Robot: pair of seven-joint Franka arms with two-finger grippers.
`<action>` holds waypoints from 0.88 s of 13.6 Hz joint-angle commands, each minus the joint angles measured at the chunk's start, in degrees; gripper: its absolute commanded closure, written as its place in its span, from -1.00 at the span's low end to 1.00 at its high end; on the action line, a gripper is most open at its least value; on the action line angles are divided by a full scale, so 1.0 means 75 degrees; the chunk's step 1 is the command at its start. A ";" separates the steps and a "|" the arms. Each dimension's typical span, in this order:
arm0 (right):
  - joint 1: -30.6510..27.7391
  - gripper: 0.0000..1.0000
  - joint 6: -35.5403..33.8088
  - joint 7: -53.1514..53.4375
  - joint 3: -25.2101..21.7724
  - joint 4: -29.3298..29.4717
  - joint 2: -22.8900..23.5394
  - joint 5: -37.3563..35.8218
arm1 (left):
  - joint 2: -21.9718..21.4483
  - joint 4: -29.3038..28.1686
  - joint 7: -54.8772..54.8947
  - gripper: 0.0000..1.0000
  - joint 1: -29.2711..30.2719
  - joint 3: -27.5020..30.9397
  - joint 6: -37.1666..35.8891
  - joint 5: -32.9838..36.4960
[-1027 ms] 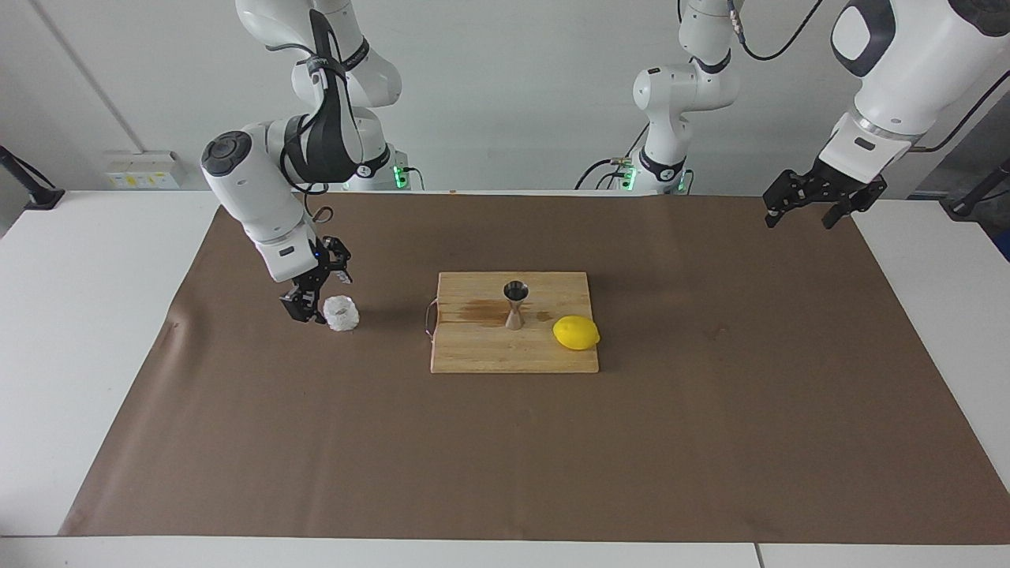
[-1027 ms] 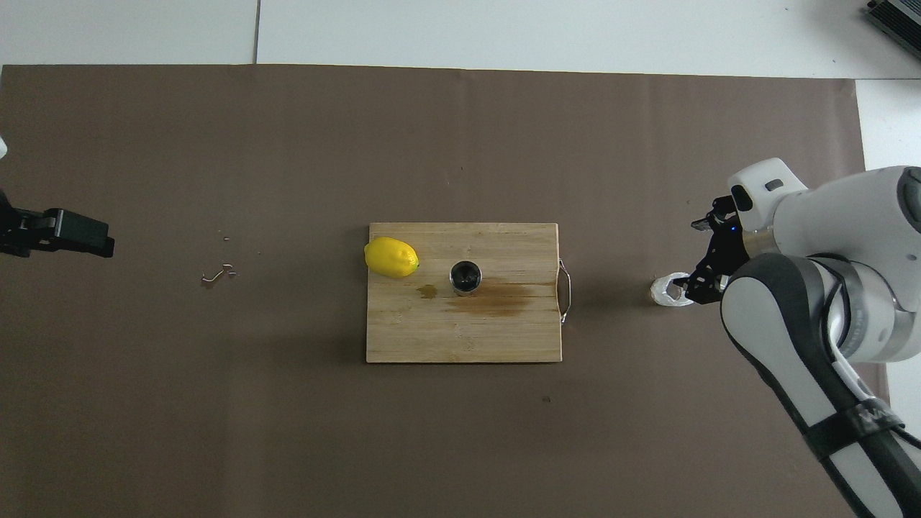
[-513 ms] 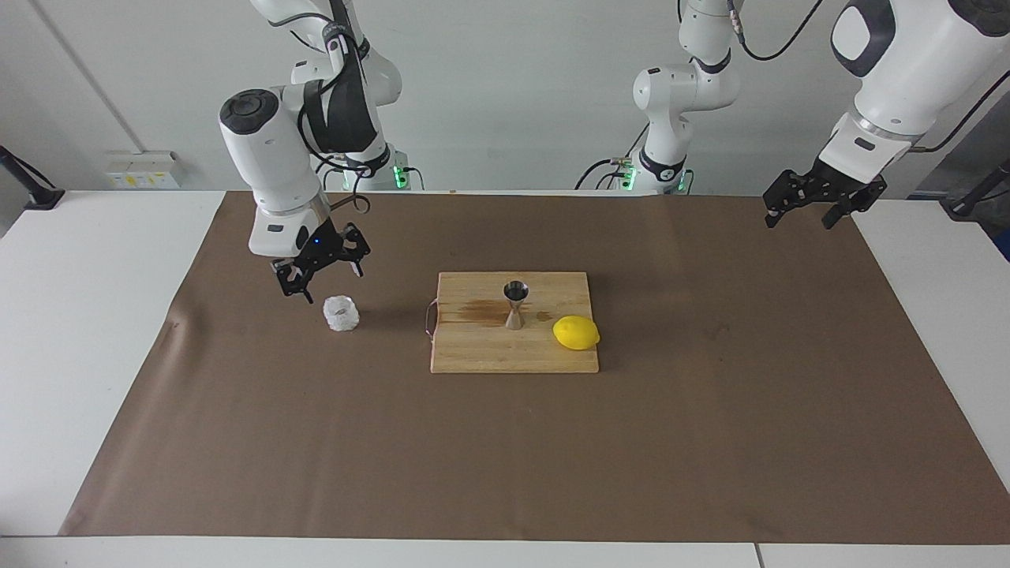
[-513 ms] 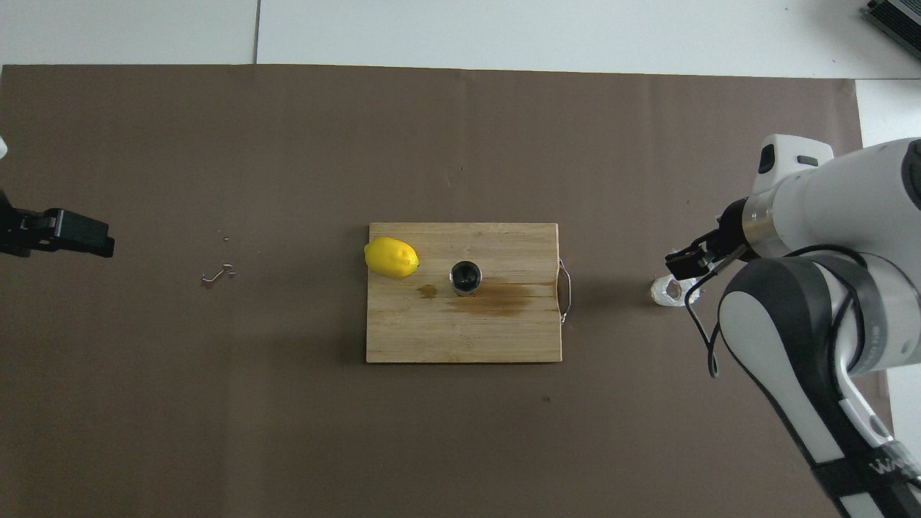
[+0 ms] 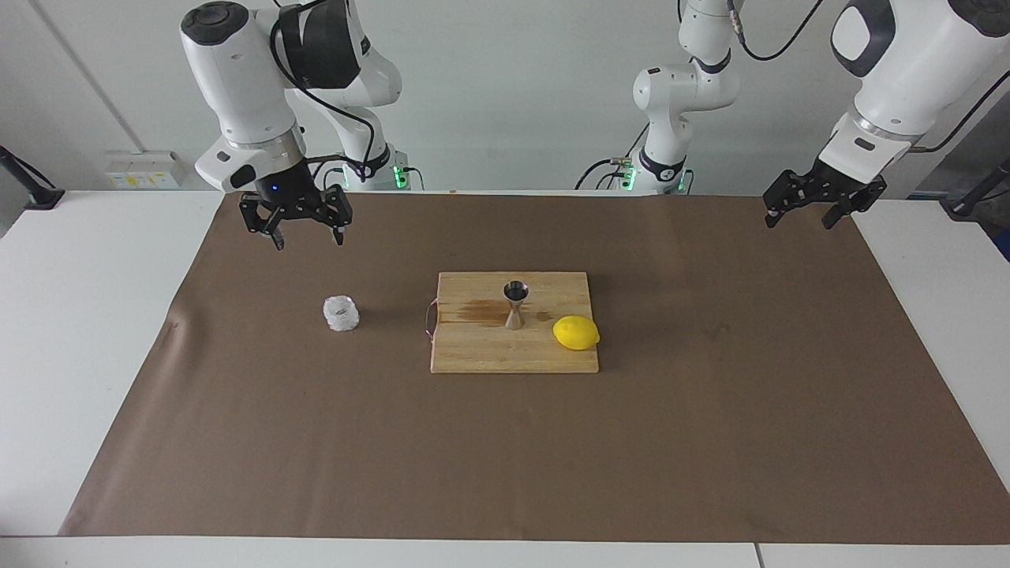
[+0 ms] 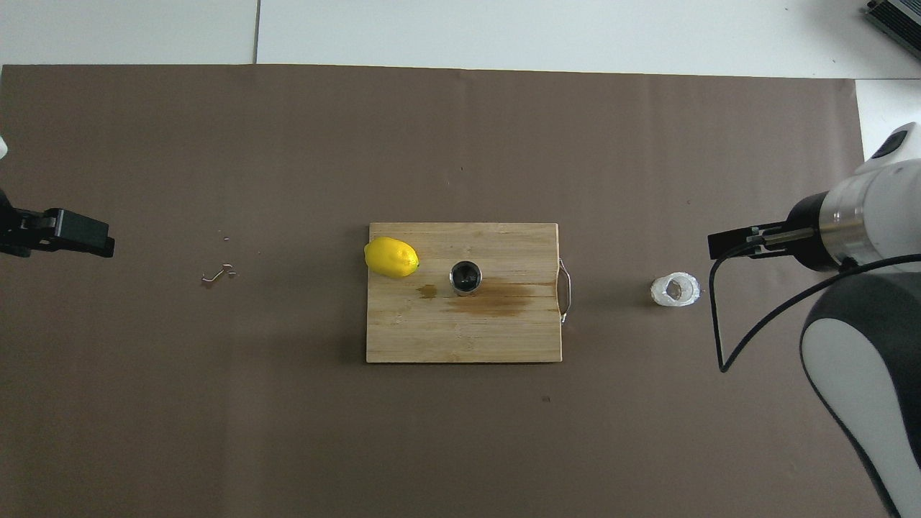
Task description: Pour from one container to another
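Note:
The whitish crinkled cup [image 5: 341, 313] [image 6: 675, 289] stands upright on the brown mat, toward the right arm's end of the table, with nothing touching it. The steel jigger [image 5: 515, 304] [image 6: 465, 277] stands upright on the wooden cutting board [image 5: 489, 353] [image 6: 432, 334] at the table's middle. High over the mat near the cup hangs my right gripper [image 5: 308, 239] [image 6: 727, 243], open and empty. My left gripper [image 5: 798, 222] [image 6: 68, 241] waits open and empty over the mat's edge at the left arm's end.
A yellow lemon [image 5: 576, 332] [image 6: 391, 257] lies on the board beside the jigger, toward the left arm's end. A wet brown stain [image 6: 496, 298] marks the board next to the jigger. A small shiny mark shows on the mat.
My right gripper has drawn back from the cup and risen well above it, turning to point straight down. The cup stays where it stood. The left arm has not moved.

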 commanded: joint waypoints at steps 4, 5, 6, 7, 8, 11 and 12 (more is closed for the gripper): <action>-0.0185 -1.00 -0.1141 0.0777 0.0028 0.1563 0.0520 -0.0155 | -0.0059 -0.0109 0.0114 -1.00 0.0019 -0.0003 0.0124 -0.0033; -0.0267 -1.00 -0.1118 0.0777 0.0028 0.1600 0.0556 -0.0097 | -0.0059 -0.0109 0.0114 -1.00 0.0019 -0.0003 0.0125 -0.0033; -0.0303 -1.00 -0.1083 0.0788 0.0028 0.1600 0.0568 -0.0119 | -0.0059 -0.0109 0.0114 -1.00 0.0019 -0.0003 0.0125 -0.0033; -0.0303 -1.00 -0.1176 0.0788 0.0028 0.1589 0.0568 -0.0131 | -0.0059 -0.0109 0.0114 -1.00 0.0031 -0.0003 0.0125 -0.0033; -0.0291 -1.00 -0.1258 0.0788 0.0028 0.1577 0.0568 -0.0143 | -0.0059 -0.0109 0.0114 -1.00 0.0020 -0.0003 0.0125 -0.0033; -0.0268 -1.00 -0.1340 0.0788 0.0016 0.1577 0.0556 -0.0143 | -0.0059 -0.0109 0.0102 -1.00 0.0019 -0.0003 0.0125 -0.0033; -0.0279 -1.00 -0.1341 0.0788 0.0028 0.1577 0.0556 -0.0143 | -0.0059 -0.0109 0.0102 -1.00 0.0019 -0.0003 0.0125 -0.0033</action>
